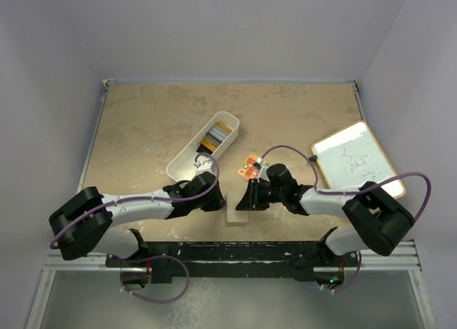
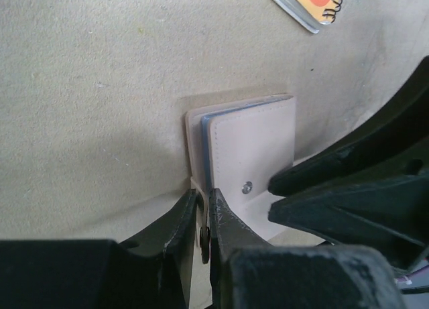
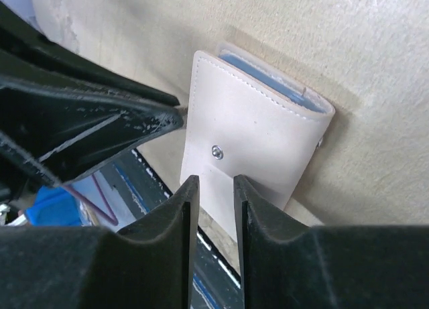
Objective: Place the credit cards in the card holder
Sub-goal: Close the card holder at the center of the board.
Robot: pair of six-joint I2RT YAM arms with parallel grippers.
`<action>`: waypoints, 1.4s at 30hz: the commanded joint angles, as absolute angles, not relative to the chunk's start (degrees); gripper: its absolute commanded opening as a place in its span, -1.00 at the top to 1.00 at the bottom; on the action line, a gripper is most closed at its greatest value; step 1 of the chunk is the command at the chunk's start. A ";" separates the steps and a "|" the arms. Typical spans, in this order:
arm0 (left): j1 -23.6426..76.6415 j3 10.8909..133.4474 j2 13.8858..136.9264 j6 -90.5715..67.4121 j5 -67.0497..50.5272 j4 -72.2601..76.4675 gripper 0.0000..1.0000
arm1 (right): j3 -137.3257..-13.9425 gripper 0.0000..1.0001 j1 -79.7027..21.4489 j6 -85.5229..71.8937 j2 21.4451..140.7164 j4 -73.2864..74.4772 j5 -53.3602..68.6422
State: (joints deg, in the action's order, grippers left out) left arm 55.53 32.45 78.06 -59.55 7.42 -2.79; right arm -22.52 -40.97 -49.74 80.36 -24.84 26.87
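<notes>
We find the left gripper [image 2: 203, 200] slightly open at the edge of the card holder [image 2: 251, 145], apparently to open it; right gripper [image 3: 216, 183] narrowly apart.

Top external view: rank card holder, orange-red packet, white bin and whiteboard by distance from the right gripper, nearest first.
From the right gripper:
1. card holder, right beside it, on the near side.
2. orange-red packet, a little behind it.
3. white bin, farther back and left.
4. whiteboard, far off to the right.
</notes>
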 commanded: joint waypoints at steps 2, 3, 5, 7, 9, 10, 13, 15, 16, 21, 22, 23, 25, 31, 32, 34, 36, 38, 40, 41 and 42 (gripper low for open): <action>55.54 32.45 74.42 -60.63 6.88 -1.84 0.76 | -27.87 0.50 -43.58 -42.82 82.95 -13.96 18.43; 55.55 32.37 73.98 -60.63 6.99 -1.89 0.75 | -28.63 0.52 -44.11 -42.02 83.25 -12.02 16.86; 55.55 32.18 73.38 -60.50 6.99 -1.70 0.73 | -29.66 0.58 -45.04 -41.10 83.28 -8.37 14.25; 55.55 32.09 73.18 -60.18 6.74 -1.36 0.73 | -30.39 0.64 -45.63 -40.34 82.71 -6.28 11.87; 55.55 31.79 73.18 -59.88 6.21 -0.46 0.80 | -31.11 0.68 -45.98 -39.77 82.22 -5.16 10.24; 55.55 31.62 73.22 -59.71 5.73 0.34 0.85 | -31.22 0.69 -45.97 -39.66 82.04 -5.04 9.94; 55.47 31.56 73.82 -59.21 4.39 2.19 0.92 | -31.61 0.70 -46.04 -39.47 82.07 -5.47 9.77; 55.45 31.81 74.41 -58.99 4.35 2.48 0.97 | -31.64 0.71 -46.08 -39.47 82.38 -5.87 10.00; 55.41 31.82 74.75 -59.04 4.39 2.72 1.00 | -31.62 0.71 -46.11 -39.53 82.50 -6.13 10.09; 55.20 32.26 76.38 -59.31 3.61 4.95 1.00 | -30.79 0.71 -46.55 -39.81 82.91 -7.52 10.37; 55.20 32.45 76.79 -59.40 3.60 5.22 1.00 | -30.73 0.71 -46.68 -39.81 82.96 -7.62 10.37; 55.17 32.58 77.29 -59.50 3.60 5.61 0.99 | -30.56 0.72 -46.71 -39.83 82.97 -7.64 10.29; 55.19 32.75 77.87 -59.68 3.75 6.02 0.92 | -30.43 0.72 -46.76 -39.90 82.81 -7.68 10.15; 54.99 32.28 79.55 -60.36 3.96 7.21 0.76 | -29.93 0.72 -46.80 -40.02 82.21 -8.17 10.10; 54.96 32.26 79.81 -60.44 3.89 7.31 0.71 | -29.70 0.72 -46.81 -40.22 82.07 -8.36 10.11; 54.99 32.26 80.02 -60.55 3.95 7.51 0.63 | -29.16 0.71 -46.83 -40.60 81.78 -8.74 9.82; 54.92 32.34 80.15 -60.55 4.12 7.59 0.56 | -28.85 0.72 -46.82 -40.78 81.61 -8.94 9.59; 54.88 32.39 80.16 -60.59 4.47 7.55 0.53 | -28.68 0.72 -46.81 -40.80 81.44 -8.90 9.58; 54.88 32.25 80.26 -60.72 4.81 7.60 0.51 | -28.50 0.72 -46.77 -41.05 80.75 -8.96 9.73; 54.89 32.18 80.28 -60.79 5.00 7.57 0.51 | -28.48 0.72 -46.83 -41.19 80.48 -8.99 9.83; 54.88 32.17 80.33 -60.79 5.04 7.59 0.48 | -28.42 0.72 -46.79 -41.47 79.91 -9.06 9.96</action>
